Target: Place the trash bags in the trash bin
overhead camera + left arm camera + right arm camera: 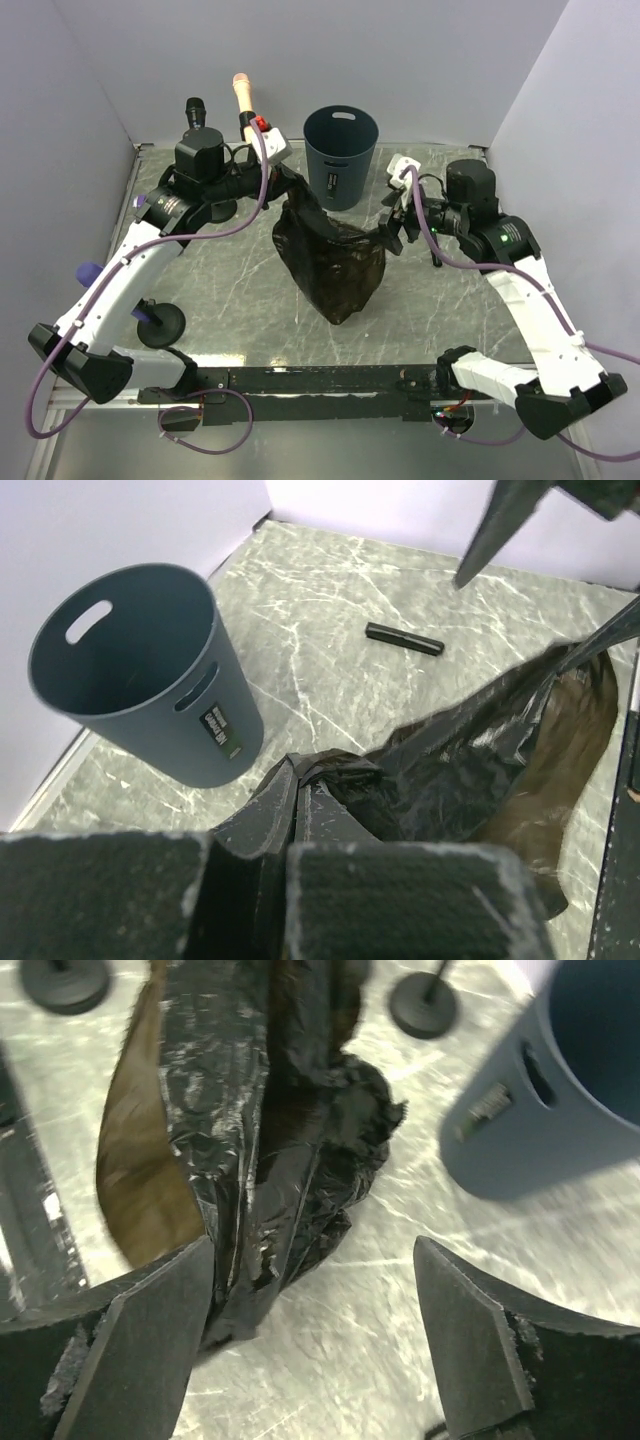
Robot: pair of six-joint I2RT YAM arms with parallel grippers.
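At mid-table, a black bag hangs gathered from its upper left corner, which the left gripper pinches tightly between its pads. From there the film slopes down and to the right, crumpled and glossy, with a brownish see-through panel along its lower side. Whether its low end rests on the marble table I cannot tell.

The right gripper sits at the bag's right edge with its jaws spread wide. In the right wrist view the plastic lies against one finger while the other stands clear of it.

The bin stands upright at the back of the table, just behind the bag and between the two grippers, its mouth facing up and a handle cut-out showing near the rim.

A small black bar lies on the marble to the right of the bin.
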